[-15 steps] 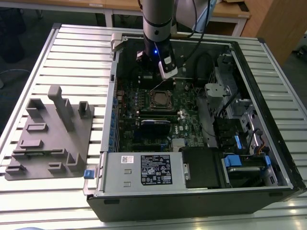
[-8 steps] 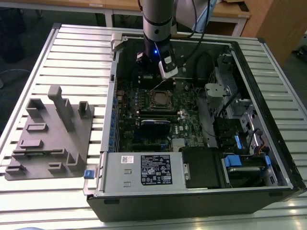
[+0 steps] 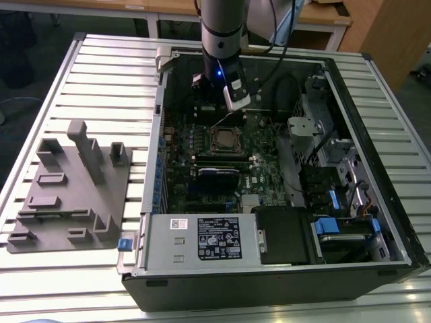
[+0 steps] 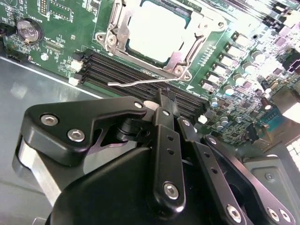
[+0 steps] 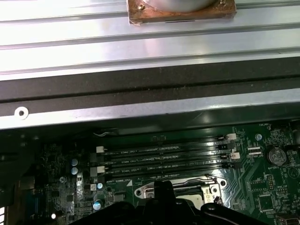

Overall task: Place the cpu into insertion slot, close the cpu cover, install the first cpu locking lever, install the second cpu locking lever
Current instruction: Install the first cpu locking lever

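Note:
The cpu [image 4: 157,29] lies silvery-grey in the insertion slot [image 3: 225,138] on the green board. The cpu cover [image 4: 180,57] is down over it as a metal frame around the chip. A thin wire locking lever [image 4: 133,83] stands free along the slot's edge, beside the black memory slots. My gripper [image 4: 162,97] hangs just above the board with its black fingers together and nothing between them, the tip close to that lever. In the exterior view the gripper [image 3: 229,108] is over the far edge of the slot. In the first wrist view, the slot [image 5: 140,191] shows partly behind the gripper.
The open computer case [image 3: 153,168] lies on a slatted metal table [image 3: 101,81]. A grey fixture block [image 3: 74,188] sits at the exterior view's left. The power supply [image 3: 202,239] and drive bays [image 3: 337,229] fill the near side. Cables [image 3: 289,87] hang close to the arm.

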`<control>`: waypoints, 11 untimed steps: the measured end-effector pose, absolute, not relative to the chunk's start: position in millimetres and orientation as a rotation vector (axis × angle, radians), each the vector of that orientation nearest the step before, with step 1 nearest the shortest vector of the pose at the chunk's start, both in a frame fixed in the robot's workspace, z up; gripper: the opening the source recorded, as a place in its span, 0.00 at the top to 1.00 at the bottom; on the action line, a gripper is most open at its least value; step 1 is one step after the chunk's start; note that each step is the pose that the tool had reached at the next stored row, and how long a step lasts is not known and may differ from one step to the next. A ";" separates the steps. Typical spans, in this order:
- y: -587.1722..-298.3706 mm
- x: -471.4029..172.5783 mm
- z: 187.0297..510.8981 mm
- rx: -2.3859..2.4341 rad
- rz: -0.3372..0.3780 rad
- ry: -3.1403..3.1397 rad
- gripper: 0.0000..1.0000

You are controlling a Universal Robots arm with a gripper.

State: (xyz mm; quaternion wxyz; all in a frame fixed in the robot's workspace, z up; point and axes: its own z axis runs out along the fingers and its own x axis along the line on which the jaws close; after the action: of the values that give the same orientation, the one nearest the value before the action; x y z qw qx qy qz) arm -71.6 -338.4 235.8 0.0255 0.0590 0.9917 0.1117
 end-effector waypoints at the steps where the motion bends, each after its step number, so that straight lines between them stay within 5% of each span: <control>1: -338.2 -70.6 235.5 0.182 0.345 3.066 0.89; 11: -335.2 -60.4 232.3 0.184 0.346 3.066 0.89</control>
State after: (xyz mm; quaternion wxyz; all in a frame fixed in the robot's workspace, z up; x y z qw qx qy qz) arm -60.4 -335.2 232.3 0.0256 0.0594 0.9916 0.1118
